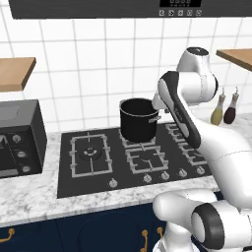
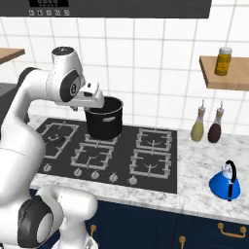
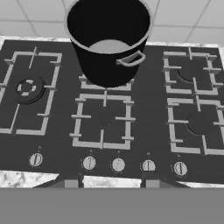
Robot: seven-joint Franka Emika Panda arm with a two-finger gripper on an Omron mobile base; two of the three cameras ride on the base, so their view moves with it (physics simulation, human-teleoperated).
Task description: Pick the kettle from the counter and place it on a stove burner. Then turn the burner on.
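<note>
Showing the opening step, reaching for the kettle. Left base view: the arm is raised over the cooktop; the largest burner (image 1: 89, 153) lies at 9 o'clock of the black stockpot (image 1: 139, 119). Right base view: the blue kettle (image 2: 225, 183) sits untouched on the marble counter (image 2: 204, 160), at 4 o'clock, well apart from the gripper (image 2: 96, 103). Hand view: the fingertips (image 3: 71, 183) hold nothing; their spread cannot be judged. Next, the arm must swing right.

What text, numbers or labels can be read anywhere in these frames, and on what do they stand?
None can be read.
Hood panel: small white button marks and a dark display, too small to read.
Stove knobs: only pointer lines, no numbers.
Yellow jar on the shelf: label blurred.
</note>
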